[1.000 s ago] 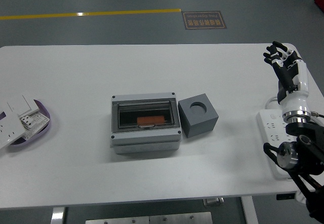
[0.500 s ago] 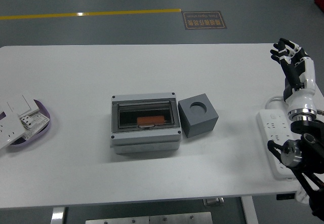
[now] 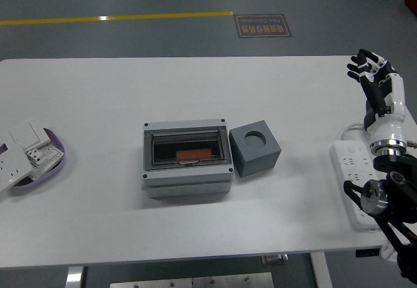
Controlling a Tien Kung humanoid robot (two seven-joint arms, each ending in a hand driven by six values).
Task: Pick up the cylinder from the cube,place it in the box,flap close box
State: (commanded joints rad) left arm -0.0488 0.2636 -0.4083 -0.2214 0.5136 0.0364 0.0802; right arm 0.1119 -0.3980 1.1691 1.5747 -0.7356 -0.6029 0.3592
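Head view, the only one I have: my right hand [image 3: 371, 73] is raised over the table's [image 3: 98, 236] far right corner, fingers loosely spread and holding nothing. Compared with a second ago it has drifted only slightly right toward that edge and slightly up; over the last half second it has barely moved. I read this as a withdrawal to rest, not an approach. My left arm does not appear.

The grey box [image 3: 187, 158] sits near the middle of the table with its clear flap [image 3: 187, 148] lying down over the opening. Through the flap I see an orange object [image 3: 195, 154] inside, which I take to be the cylinder, though its shape is not plain from here. The dark grey cube [image 3: 255, 148] stands just beside the box's right side, its round socket [image 3: 254, 137] empty.

Nothing on the table has shifted across the three pictures. My judgement: pick, place and flap-close all appear done, and the task is at or near its end. I cannot confirm the flap is latched fully.

Also noted: a white power strip [image 3: 348, 171] at the right edge, under my forearm, and a purple tray [image 3: 58, 148] of white parts at the left edge, both well apart from the box.
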